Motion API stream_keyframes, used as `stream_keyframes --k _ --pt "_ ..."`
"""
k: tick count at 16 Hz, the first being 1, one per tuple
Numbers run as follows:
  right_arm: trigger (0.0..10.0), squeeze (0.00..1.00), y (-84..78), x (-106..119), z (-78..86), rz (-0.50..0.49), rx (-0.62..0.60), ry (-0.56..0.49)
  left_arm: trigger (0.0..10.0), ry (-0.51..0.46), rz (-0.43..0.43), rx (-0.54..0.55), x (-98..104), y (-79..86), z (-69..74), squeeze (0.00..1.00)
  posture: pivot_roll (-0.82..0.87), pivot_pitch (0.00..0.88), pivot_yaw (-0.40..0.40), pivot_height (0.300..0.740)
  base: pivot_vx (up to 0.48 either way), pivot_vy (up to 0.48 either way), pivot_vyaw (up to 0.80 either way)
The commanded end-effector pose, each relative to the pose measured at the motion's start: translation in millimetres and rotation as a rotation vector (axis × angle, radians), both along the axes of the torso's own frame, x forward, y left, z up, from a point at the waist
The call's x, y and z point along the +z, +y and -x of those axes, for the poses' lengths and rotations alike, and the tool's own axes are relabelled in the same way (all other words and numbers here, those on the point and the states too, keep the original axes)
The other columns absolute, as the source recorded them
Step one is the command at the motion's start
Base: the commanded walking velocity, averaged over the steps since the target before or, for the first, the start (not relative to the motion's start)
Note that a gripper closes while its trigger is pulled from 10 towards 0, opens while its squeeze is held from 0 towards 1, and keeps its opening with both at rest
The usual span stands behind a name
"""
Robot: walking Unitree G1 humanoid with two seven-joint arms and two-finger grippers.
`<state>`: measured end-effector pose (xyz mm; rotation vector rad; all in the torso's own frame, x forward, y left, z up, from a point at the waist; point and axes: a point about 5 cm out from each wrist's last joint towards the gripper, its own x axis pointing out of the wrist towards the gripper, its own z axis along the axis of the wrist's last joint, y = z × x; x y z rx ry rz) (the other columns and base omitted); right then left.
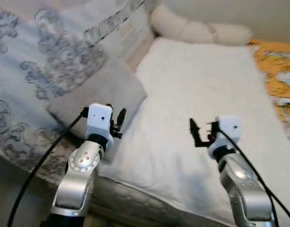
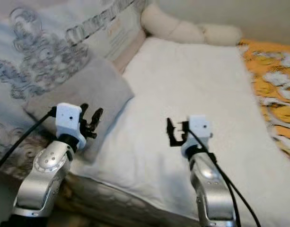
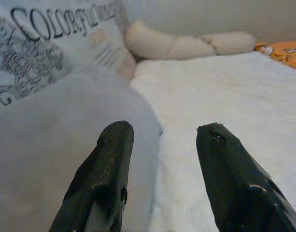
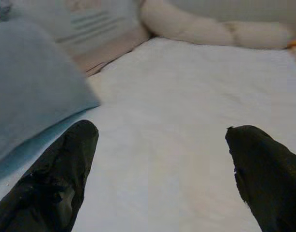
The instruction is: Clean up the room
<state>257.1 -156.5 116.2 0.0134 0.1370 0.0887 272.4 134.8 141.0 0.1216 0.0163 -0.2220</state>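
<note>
Left eye view: a bed with a white blanket (image 1: 192, 109), both arms raised over its near edge
Thing to handle: the grey pillow (image 1: 100, 92), judged the item most out of place for tidying the room
Where it is: just ahead of the left gripper (image 1: 118, 124) and slightly to its outer side, its near corner about at the fingertips; well off to the left of the right gripper (image 1: 197, 132)
How it will handle: likely light, soft and squashy, with a matte cloth cover that should not slip; it will sag and fold if lifted by one point
Where to take hold: the near corner or the edge facing the blanket, pinching a good fold of cloth and filling
How it looks: plain pale grey, roughly square, plump, lying tilted against the patterned quilt (image 1: 36, 56) with one corner over the blanket
Left gripper: released, fingers (image 3: 102, 179) apart and holding nothing
Right gripper: released, spread wide above the blanket, holding nothing
Beyond: a cream bolster (image 1: 197, 30) across the far end, an orange patterned sheet (image 1: 277, 75) past the right gripper
</note>
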Motion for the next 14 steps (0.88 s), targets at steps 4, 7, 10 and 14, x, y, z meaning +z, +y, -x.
stream_keyframes --k 4,7,10,14 --pt "10.0 0.00 5.6 -4.9 0.7 -0.008 0.006 0.030 10.0 0.006 -0.030 0.041 0.6 10.3 -0.8 0.06 0.00 0.000 0.013 0.740 0.000 -0.399 0.00" --pt "10.0 0.00 3.7 -5.3 0.3 0.002 -0.022 0.028 10.0 0.007 -0.040 0.037 1.3 10.8 -1.1 0.06 0.00 0.000 0.020 0.740 0.000 -0.404 0.00" --pt "10.0 0.00 0.6 -8.3 1.0 0.007 -0.051 0.039 10.0 0.008 -0.049 0.031 1.7 10.9 -2.3 0.06 0.00 0.000 0.020 0.740 0.000 -0.400 0.00" --pt "10.0 0.00 0.9 -9.1 0.7 0.006 -0.059 0.039 10.0 0.008 -0.053 0.029 1.8 10.9 -2.6 0.06 0.00 0.000 0.025 0.740 0.000 -0.402 0.00"
